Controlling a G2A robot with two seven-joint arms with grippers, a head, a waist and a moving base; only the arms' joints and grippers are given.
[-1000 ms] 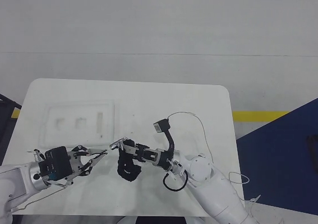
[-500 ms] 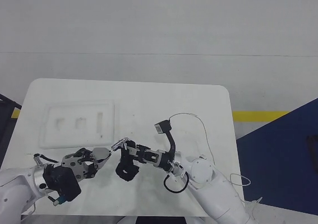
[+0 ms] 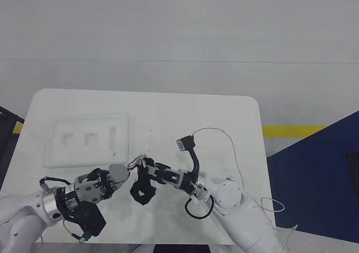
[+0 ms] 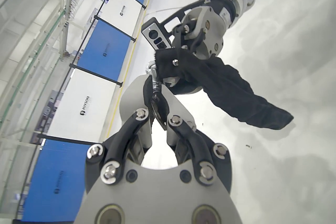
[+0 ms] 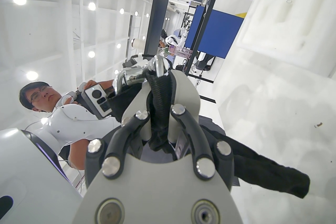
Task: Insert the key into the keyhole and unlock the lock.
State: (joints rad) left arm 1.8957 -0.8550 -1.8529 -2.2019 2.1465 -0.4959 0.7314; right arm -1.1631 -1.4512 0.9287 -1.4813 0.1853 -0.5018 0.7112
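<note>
left claw point(image 4: 154, 95): narrow, fingers pinched on the dark head of the key point(image 4: 155, 104). the metal blade sticks out past the fingertips toward the other arm. the blade tip meets a small metal piece at the edge of the black cloth point(image 4: 225, 93). cannot tell whether it sits in the keyhole.

right claw point(image 5: 160, 89): closed on the padlock point(image 5: 130, 77). its body is wrapped in dark ribbed material between the fingers, and the chrome shackle shows just past the fingertips. the black cloth point(image 5: 273, 177) trails from this grip and hangs loose toward the surface.

top view: the left claw point(image 3: 121, 172) and right claw point(image 3: 143, 172) face tip to tip, almost touching, above the near middle of the white surface point(image 3: 217, 126). the shackle of the padlock point(image 3: 138, 159) shows as a bright loop between them. the black cloth point(image 3: 142, 191) bunches just under the right claw.

further out: a white foam tray point(image 3: 71, 155) with shallow recesses lies on the surface, on the left arm's side, apart from both claws.
</note>
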